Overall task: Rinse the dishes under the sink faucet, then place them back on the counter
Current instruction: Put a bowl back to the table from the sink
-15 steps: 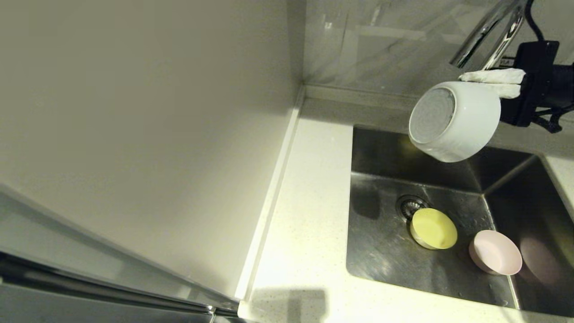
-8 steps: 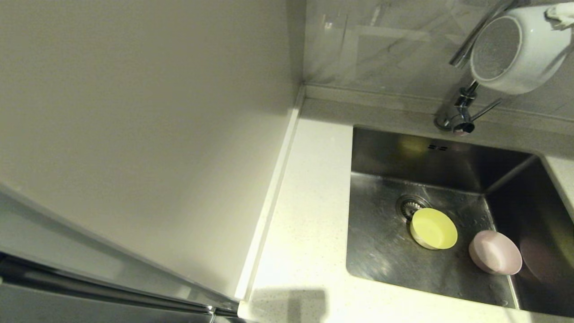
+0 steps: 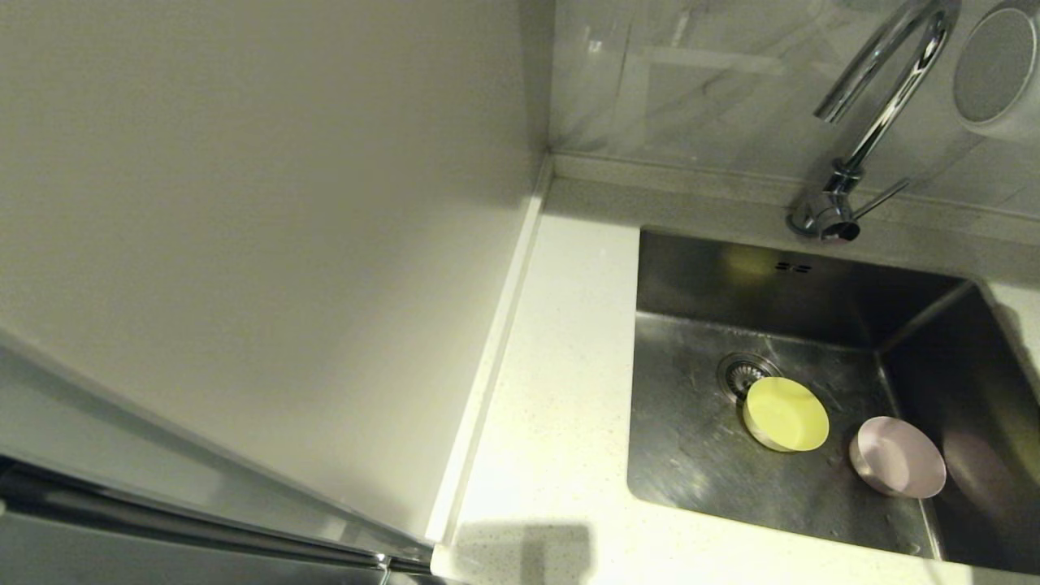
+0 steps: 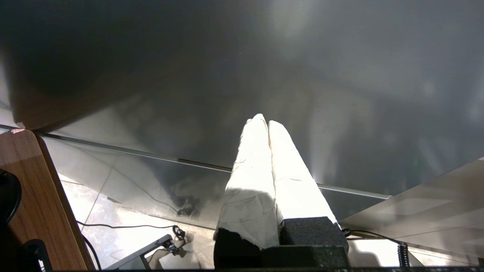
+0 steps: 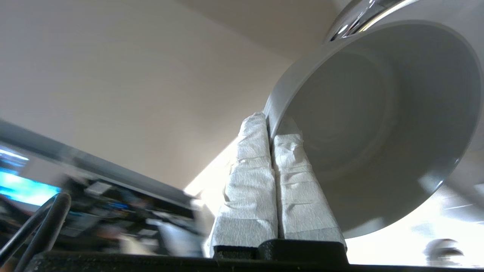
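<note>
**I Held the Grey-Blue Bowl by Its Rim**

My right gripper (image 5: 270,124) was pinched tight on the grey-blue bowl (image 5: 378,124). One wrapped finger (image 5: 251,181) lay outside the wall and the other sat inside, so the thin rim was squeezed between them. The bowl hung tipped on its side, high up beside the faucet (image 3: 890,89), with its foot facing out and its open mouth facing back along my fingers.

My left gripper (image 4: 267,124) was parked far from the sink, fingers pressed together on nothing.

Far below my right jaws, the yellow-green bowl (image 3: 786,413) sat in the sink (image 3: 699,455), touching the drain (image 3: 742,373). The pink bowl (image 3: 897,457) sat just beside it, standing mouth up.

I think this bowl is hard and light, but smooth. If it was wet, it could slip. A drop onto the steel could chip it. The rim looked like the best place to hold, and a deeper pinch would be safer. The counter (image 3: 552,422) waited beside the sink.
</note>
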`<state>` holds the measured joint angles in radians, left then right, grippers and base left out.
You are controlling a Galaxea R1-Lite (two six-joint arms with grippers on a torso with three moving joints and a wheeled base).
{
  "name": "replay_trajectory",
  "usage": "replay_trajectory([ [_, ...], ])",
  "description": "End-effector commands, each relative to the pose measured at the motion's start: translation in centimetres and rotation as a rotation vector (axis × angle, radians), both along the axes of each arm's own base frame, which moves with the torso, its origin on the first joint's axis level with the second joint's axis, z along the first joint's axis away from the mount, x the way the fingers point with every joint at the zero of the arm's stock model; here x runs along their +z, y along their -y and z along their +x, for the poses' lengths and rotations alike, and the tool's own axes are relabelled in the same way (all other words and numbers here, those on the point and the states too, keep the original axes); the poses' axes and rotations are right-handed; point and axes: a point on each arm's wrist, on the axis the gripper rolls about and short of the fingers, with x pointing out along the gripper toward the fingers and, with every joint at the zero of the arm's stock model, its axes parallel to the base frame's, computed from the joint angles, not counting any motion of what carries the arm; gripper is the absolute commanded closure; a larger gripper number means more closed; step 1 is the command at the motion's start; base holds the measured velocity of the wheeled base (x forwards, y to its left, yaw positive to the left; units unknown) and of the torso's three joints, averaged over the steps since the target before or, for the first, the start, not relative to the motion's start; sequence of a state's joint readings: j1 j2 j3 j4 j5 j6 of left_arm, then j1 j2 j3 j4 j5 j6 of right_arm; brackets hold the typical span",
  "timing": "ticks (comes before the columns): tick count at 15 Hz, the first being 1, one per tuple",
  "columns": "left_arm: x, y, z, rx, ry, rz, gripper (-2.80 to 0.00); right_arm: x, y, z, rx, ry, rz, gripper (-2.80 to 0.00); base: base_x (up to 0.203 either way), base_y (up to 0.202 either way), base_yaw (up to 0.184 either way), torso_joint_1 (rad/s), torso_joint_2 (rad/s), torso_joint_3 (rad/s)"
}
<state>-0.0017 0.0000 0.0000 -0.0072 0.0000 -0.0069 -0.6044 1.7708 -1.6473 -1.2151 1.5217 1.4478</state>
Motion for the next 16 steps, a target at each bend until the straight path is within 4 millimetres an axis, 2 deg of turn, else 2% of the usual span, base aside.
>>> replay_trajectory([
  [1,-0.1,0.0,0.0,0.000,-0.003,-0.001,0.00,-0.4,0.7,-0.8,-0.033,0.125,-0.099,0.00,0.000,0.000,0.000,0.000,0.00,0.000],
  [4,-0.1,0.0,0.0,0.000,-0.003,-0.001,0.00,-1.8,2.7,-1.2,-0.096,0.153,-0.127,0.00,0.000,0.000,0.000,0.000,0.00,0.000],
  [6,-0.1,0.0,0.0,0.000,-0.003,-0.001,0.00,-2.7,3.7,-1.4,-0.126,0.081,-0.073,0.00,0.000,0.000,0.000,0.000,0.00,0.000],
  [10,-0.1,0.0,0.0,0.000,-0.003,-0.001,0.00,-3.3,6.5,-0.6,-0.169,-0.424,0.351,0.00,0.000,0.000,0.000,0.000,0.00,0.000],
  [12,-0.1,0.0,0.0,0.000,-0.003,-0.001,0.00,-3.6,6.9,-0.8,-0.171,-0.632,0.533,0.00,0.000,0.000,0.000,0.000,0.00,0.000],
  [16,-0.1,0.0,0.0,0.000,-0.003,-0.001,0.00,-8.0,6.3,-0.7,-0.138,-1.064,0.890,0.00,0.000,0.000,0.000,0.000,0.00,0.000],
])
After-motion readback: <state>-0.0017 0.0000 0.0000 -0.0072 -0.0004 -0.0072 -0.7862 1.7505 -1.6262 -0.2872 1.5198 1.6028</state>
